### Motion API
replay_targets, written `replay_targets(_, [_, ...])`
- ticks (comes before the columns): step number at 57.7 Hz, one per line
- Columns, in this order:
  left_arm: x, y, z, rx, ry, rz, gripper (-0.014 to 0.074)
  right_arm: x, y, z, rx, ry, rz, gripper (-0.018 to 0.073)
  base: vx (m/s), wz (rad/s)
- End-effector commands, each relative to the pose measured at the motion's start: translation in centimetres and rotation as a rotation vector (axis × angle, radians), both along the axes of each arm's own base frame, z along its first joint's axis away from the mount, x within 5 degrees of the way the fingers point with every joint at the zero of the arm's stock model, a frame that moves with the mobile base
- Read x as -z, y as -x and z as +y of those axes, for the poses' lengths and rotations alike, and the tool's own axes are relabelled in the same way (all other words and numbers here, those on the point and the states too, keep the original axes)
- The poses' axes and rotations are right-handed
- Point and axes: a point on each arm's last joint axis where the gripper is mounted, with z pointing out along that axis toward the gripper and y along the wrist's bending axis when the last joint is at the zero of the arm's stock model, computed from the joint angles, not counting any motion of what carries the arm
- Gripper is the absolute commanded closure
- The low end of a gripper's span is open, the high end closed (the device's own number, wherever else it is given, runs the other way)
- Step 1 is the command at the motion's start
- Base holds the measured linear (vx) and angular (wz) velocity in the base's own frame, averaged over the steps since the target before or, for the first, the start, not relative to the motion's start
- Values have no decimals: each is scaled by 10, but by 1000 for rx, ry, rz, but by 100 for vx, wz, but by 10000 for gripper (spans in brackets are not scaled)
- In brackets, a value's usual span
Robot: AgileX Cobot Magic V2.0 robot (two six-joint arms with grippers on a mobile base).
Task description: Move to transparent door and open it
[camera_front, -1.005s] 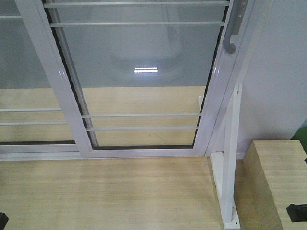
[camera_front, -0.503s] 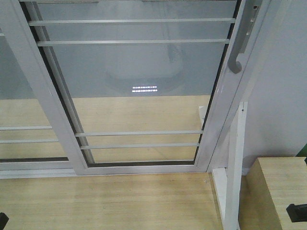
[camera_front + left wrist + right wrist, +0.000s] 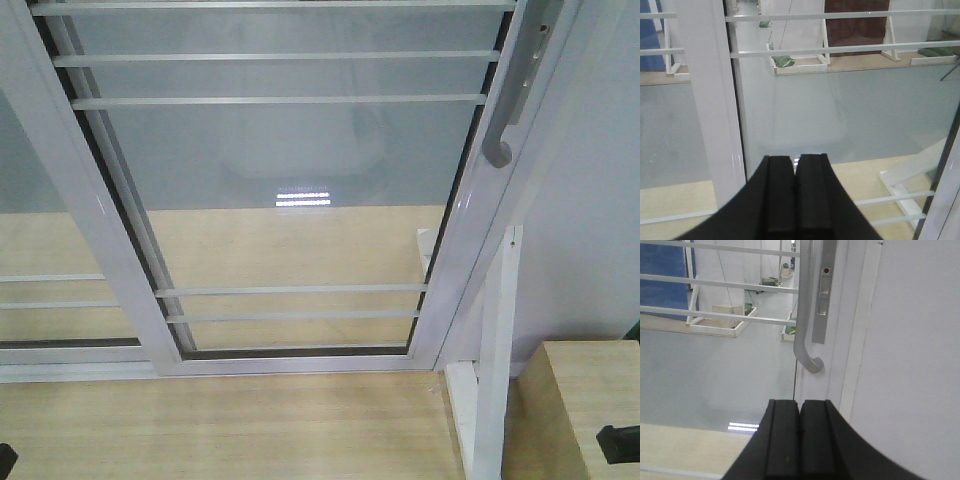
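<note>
The transparent door (image 3: 300, 170) is right in front
Its long handle (image 3: 804, 315) runs up and down, above the right end effector (image 3: 800, 440), farther from the left end effector (image 3: 795, 200); both are pressed together

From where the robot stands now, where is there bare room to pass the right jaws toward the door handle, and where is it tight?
Free: the air before the grey handle, between glass bars on its left and white wall on its right. Also bare floor along the bottom rail. Crowded: low right, white post beside wooden box.
</note>
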Motion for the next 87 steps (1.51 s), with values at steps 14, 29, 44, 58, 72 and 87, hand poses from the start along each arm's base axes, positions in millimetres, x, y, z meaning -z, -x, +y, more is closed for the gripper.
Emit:
replay_targets(14, [-1, -1, 0, 4, 20, -55, 594, -6, -1, -1, 8, 4, -67, 562, 0, -1])
replay_targets(29, [-1, -1, -1, 5, 20, -55, 594, -6, -1, -1, 10, 4, -67, 562, 0, 0])
replay_targets(44, [-1, -1, -1, 5, 20, -55, 594, -6, -1, -1, 10, 4, -67, 562, 0, 0])
replay_targets(58, [-1, -1, -1, 5, 20, -55, 594, -6, -1, -1, 10, 4, -67, 562, 0, 0])
replay_targets(72, [-7, -1, 0, 5, 24, -87, 594, -12, -1, -1, 14, 53, -131, 562, 0, 0])
replay_targets(87, [-31, 1, 0, 6, 100, -344, 594, -34, 3, -2, 32, 49, -364, 562, 0, 0])
